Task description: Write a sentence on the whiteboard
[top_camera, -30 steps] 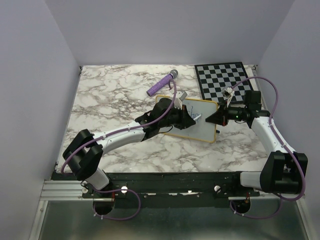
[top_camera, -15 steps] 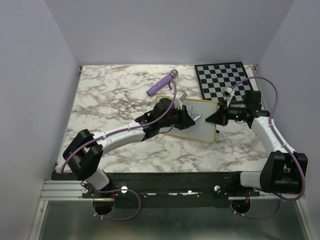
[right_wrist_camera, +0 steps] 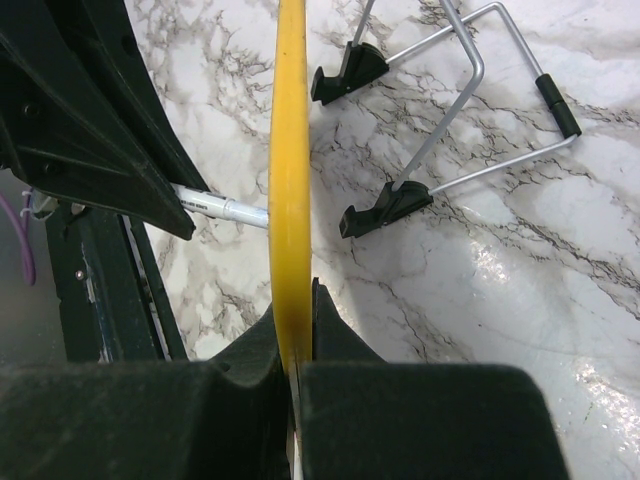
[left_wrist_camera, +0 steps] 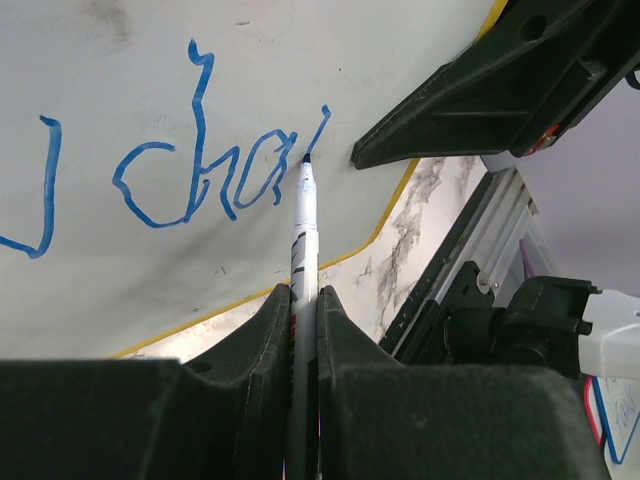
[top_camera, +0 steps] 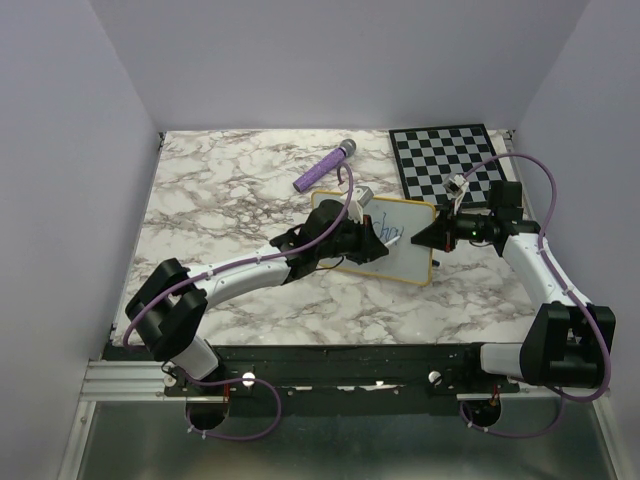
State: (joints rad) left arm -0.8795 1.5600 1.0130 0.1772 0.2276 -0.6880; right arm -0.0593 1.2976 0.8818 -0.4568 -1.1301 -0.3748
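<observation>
The whiteboard [top_camera: 412, 258], white with a thin yellow frame, stands tilted near the table's middle. My right gripper [top_camera: 432, 238] is shut on its right edge; the right wrist view shows the yellow frame [right_wrist_camera: 290, 150] pinched between the jaws of the right gripper [right_wrist_camera: 298, 300]. My left gripper [top_camera: 372, 240] is shut on a white marker [left_wrist_camera: 303, 235]. The marker's tip touches the board [left_wrist_camera: 120, 70] at the end of the blue lettering of the sentence [left_wrist_camera: 200, 185], which reads roughly "chai" after an earlier letter. The left gripper [left_wrist_camera: 303, 297] grips the marker barrel tightly.
A black-and-white checkered board [top_camera: 450, 160] lies at the back right. A purple cylinder [top_camera: 325, 167] with a grey tip lies behind the whiteboard, with a small grey piece [top_camera: 362, 193] by the board's top edge. The board's wire stand [right_wrist_camera: 450, 130] with black feet rests on the marble.
The left gripper with the marker has moved slightly down, and more blue lettering shows beside it. The right arm holds still.
</observation>
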